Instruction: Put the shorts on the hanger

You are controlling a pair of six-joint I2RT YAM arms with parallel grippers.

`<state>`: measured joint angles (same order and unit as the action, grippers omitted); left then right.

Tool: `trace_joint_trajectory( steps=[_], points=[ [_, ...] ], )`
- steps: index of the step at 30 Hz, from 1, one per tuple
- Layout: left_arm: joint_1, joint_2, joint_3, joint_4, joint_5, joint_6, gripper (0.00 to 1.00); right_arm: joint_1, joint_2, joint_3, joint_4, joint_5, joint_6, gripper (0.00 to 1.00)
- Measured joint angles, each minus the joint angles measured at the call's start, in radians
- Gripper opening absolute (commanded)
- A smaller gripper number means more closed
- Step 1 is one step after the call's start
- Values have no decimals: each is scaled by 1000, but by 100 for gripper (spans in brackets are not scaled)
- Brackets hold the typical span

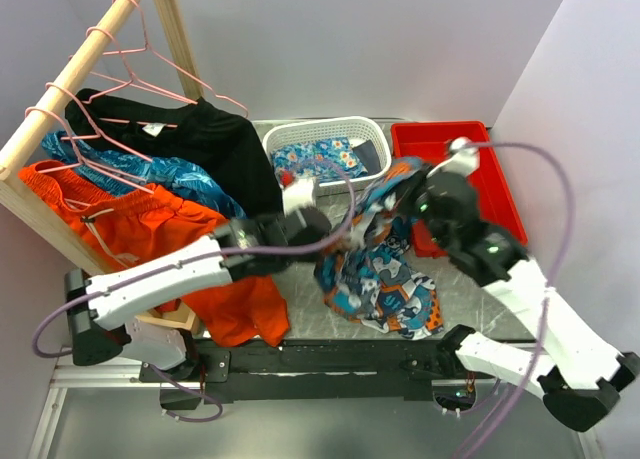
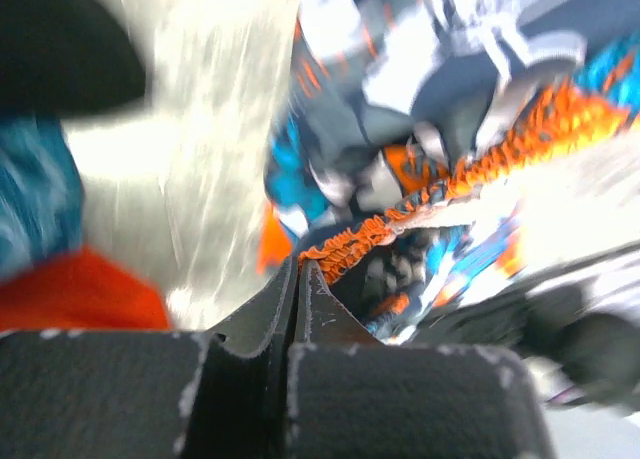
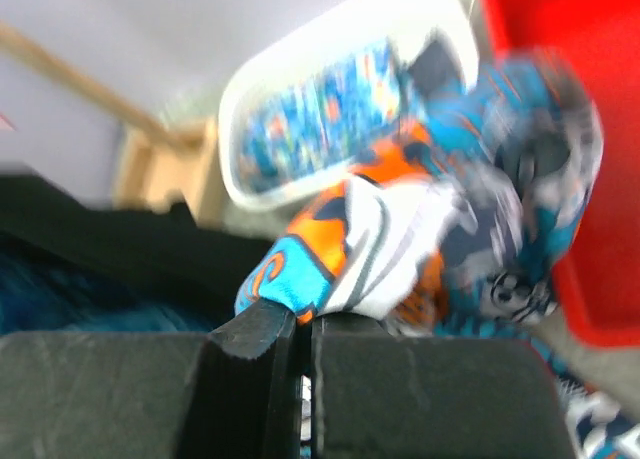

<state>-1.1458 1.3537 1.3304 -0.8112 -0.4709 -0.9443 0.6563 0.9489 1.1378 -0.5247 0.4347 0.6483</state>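
The patterned shorts point(image 1: 385, 274) in orange, teal, navy and white hang stretched between both grippers, the lower part resting on the table. My left gripper point(image 1: 338, 235) is shut on the orange ruffled waistband point(image 2: 345, 249), as the left wrist view point(image 2: 300, 271) shows. My right gripper point(image 1: 408, 177) is shut on another edge of the shorts point(image 3: 370, 239), held higher near the red bin; its tips point(image 3: 305, 317) pinch the fabric. Several pink wire hangers point(image 1: 130, 74) hang on the wooden rack pole at far left, away from both grippers.
A wooden rack point(image 1: 60, 89) at left carries black shorts point(image 1: 215, 144), blue leafy shorts point(image 1: 170, 174) and orange shorts point(image 1: 160, 229). A white basket point(image 1: 375, 139) with patterned cloth stands at the back. A red bin point(image 1: 490, 184) stands at right.
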Motion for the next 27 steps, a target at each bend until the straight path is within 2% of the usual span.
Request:
trace_joint_trajectory(
  steps=[9,12,15,19,22,23,26,27],
  points=[
    [164,82,571,-42,-48,179,1,-9,105,509,-186,171,-91,0],
    [175,134,745,-38,-21,257,1,-9,139,628,-219,192,-105,0],
    [176,179,847,-31,20,327,1,-10,137,659,-233,203,-108,0],
    [183,199,797,8,102,391,1,-71,112,552,-232,189,-91,0],
    [186,207,661,55,146,408,1,-208,60,349,-213,112,-62,1],
    [186,211,597,80,159,409,1,-253,43,283,-200,80,-53,6],
    [187,246,467,127,189,402,3,-444,32,51,-141,-93,-23,12],
    [188,273,428,145,203,399,19,-490,38,-1,-134,-141,-14,20]
  ],
)
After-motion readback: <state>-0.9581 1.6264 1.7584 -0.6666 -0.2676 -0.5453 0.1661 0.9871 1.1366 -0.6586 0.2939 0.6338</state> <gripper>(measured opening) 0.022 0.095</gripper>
